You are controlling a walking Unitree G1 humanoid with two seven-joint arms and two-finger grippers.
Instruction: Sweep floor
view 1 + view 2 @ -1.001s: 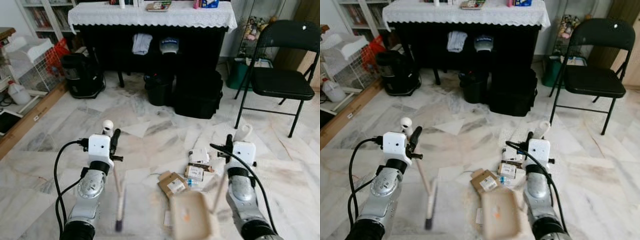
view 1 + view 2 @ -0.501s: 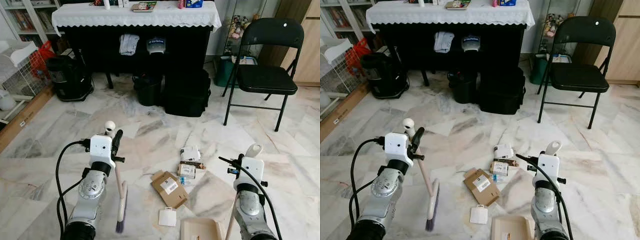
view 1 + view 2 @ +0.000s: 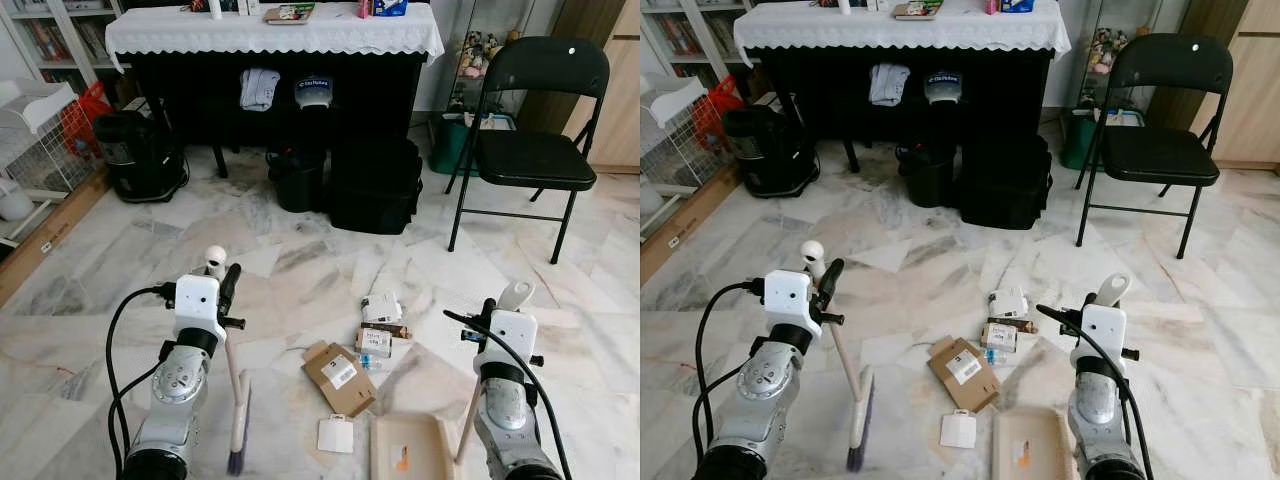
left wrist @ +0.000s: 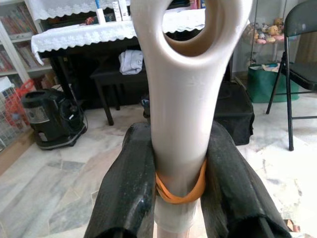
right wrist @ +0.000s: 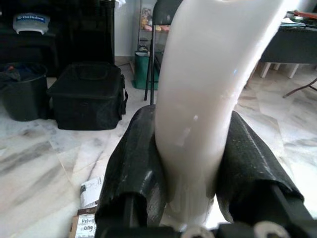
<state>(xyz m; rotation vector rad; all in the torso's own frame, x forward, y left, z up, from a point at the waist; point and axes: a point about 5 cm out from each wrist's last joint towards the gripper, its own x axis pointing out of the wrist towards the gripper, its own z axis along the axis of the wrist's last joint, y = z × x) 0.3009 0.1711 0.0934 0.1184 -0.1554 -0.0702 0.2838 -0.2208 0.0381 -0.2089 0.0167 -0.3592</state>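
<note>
**Broom and dustpan in hand, litter between them**

Head camera, either eye: my left gripper holds the broom, whose bristles touch the marble floor left of the litter. My right gripper holds the dustpan by its long handle, the tray flat on the floor just right of the white card. I count one flattened cardboard box, one white card and about three small packets clustered beyond them. I judge the sweep is about to begin: next the broom must push the litter rightward into the tray.

Left wrist: both fingers are clamped on the broom handle, at an orange rubber band.

Right wrist: the fingers are closed around the white dustpan handle.
</note>
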